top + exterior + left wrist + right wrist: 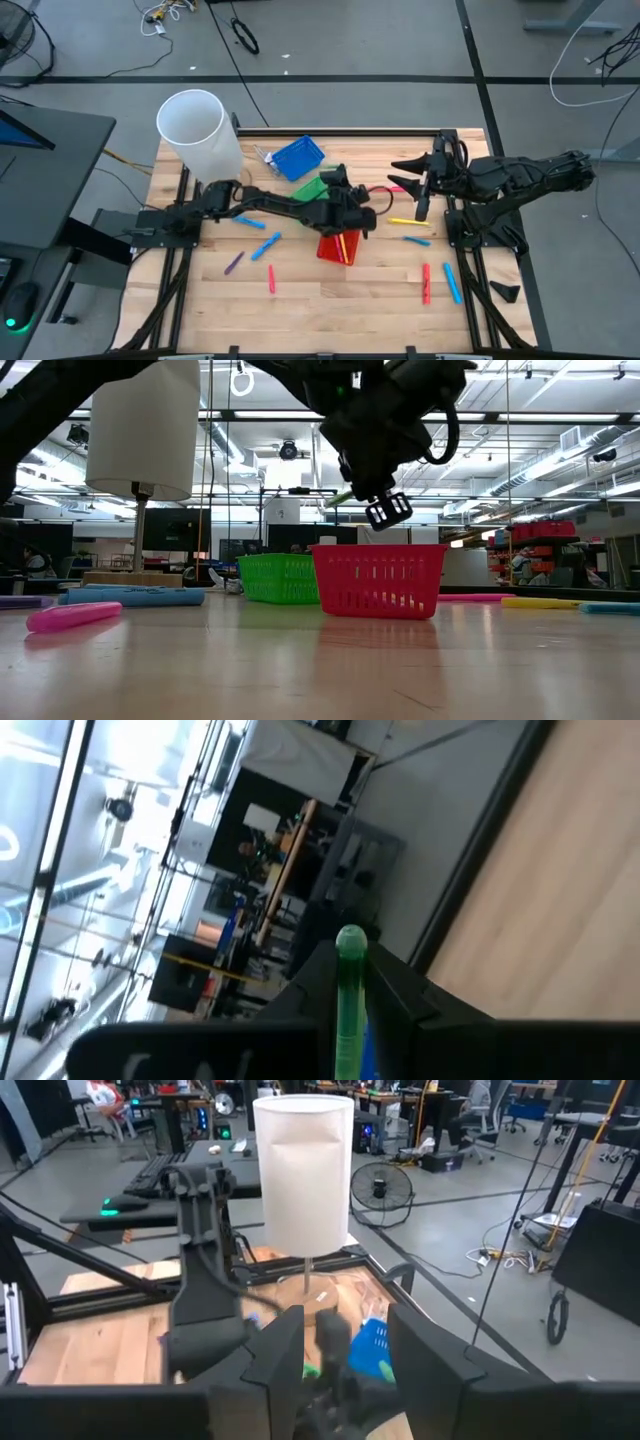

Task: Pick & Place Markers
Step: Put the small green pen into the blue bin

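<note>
A pale, wood-grained plank tabletop (320,290) carries three small square mesh plastic baskets: one red (380,580), one green (278,578), one blue (298,158). A tall cylinder (200,132) is plain white. The thin stick markers scattered about are pink (74,617), blue (265,247), red (426,283), yellow (408,221) and purple (234,262), and the dark left gripper (350,982) holds a bright green marker (349,1005).

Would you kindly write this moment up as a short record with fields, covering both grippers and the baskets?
left gripper: shut on a thin green marker, raised over the red mesh basket
right gripper: open, empty, waiting at the table's right side
green mesh basket: beside the red one
blue mesh basket: near the white cylinder
loose markers: scattered on the wooden table
</note>
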Action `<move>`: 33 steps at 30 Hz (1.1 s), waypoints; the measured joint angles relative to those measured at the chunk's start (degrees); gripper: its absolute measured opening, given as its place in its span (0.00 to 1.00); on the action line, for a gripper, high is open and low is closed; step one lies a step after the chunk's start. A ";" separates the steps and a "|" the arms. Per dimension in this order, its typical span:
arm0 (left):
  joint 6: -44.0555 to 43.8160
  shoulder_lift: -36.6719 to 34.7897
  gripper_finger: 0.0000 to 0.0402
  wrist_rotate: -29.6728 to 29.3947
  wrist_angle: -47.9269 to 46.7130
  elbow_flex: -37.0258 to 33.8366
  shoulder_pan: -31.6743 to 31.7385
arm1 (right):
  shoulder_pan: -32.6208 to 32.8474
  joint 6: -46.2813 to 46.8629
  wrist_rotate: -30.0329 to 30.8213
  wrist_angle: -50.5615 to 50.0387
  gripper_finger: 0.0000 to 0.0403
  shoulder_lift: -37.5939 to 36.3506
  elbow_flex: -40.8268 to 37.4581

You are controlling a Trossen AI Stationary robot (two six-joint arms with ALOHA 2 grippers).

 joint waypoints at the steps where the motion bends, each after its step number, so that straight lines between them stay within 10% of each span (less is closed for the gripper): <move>1: 0.11 0.00 0.09 0.02 0.54 0.00 0.56 | 0.00 -0.01 0.00 -0.20 0.37 0.07 -0.01; 23: -1.51 0.00 0.09 0.98 3.16 0.00 10.81 | 0.02 1.40 -2.02 -3.62 0.37 3.69 -0.01; 33: -22.65 0.00 0.09 10.60 -19.29 0.00 14.71 | 0.02 1.49 -2.84 -4.88 0.37 4.72 -0.01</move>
